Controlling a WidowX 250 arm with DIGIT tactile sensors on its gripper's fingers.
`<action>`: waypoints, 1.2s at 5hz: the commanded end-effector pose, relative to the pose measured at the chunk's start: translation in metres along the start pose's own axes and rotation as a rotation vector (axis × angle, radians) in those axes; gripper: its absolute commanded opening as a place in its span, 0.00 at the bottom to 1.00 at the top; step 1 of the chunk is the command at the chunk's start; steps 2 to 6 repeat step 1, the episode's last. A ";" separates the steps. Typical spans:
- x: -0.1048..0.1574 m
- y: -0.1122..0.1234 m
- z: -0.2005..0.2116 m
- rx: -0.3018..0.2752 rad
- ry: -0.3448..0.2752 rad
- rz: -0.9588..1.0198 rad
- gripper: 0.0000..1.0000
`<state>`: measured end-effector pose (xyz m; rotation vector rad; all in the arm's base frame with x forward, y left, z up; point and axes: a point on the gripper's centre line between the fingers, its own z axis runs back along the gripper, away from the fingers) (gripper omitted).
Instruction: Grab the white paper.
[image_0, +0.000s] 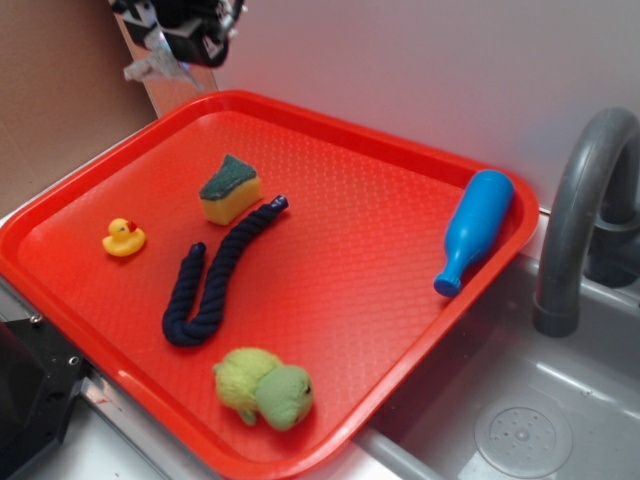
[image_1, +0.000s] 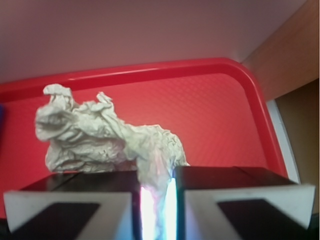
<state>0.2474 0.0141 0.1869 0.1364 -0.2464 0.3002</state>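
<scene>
Fingers (image_1: 65, 210): wrist view shows both pads drawn nearly together w/ a tail of the white paper (image_1: 95, 135) pinched in the narrow gap between them. Gripper (image_1: 156, 200) is clamped on the paper. Bulk of the wad stands above and left of the pinch, free of the tray.

Paper location: off the tray (image_0: 400, 300), held in the gripper up past the tray's far-left corner. In exterior view the gripper (image_0: 180, 35) is cut off by the top edge; the paper itself can be made out just below it.

Handling, as judged: very light, soft, crushable, wrinkled so not slippery. Grip is on a thin tail only, off-centre; likely enough for the wt, but the tail could tear or slide out under a jerk. A hold through the thick middle of the wad would be safer.

Rest of tray, exterior view: sponge (image_0: 230, 188) toward far-left corner, duck (image_0: 123, 238) near left edge, dark rope (image_0: 215, 275) centre, green plush (image_0: 265, 388) at near edge, blue bottle (image_0: 475, 230) along right edge.

Not readable: how much paper lies betw. the pads; glare in the gap.
</scene>
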 end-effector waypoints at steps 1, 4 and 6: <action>0.023 0.040 0.031 -0.061 -0.048 0.011 0.00; 0.023 0.040 0.031 -0.061 -0.048 0.011 0.00; 0.023 0.040 0.031 -0.061 -0.048 0.011 0.00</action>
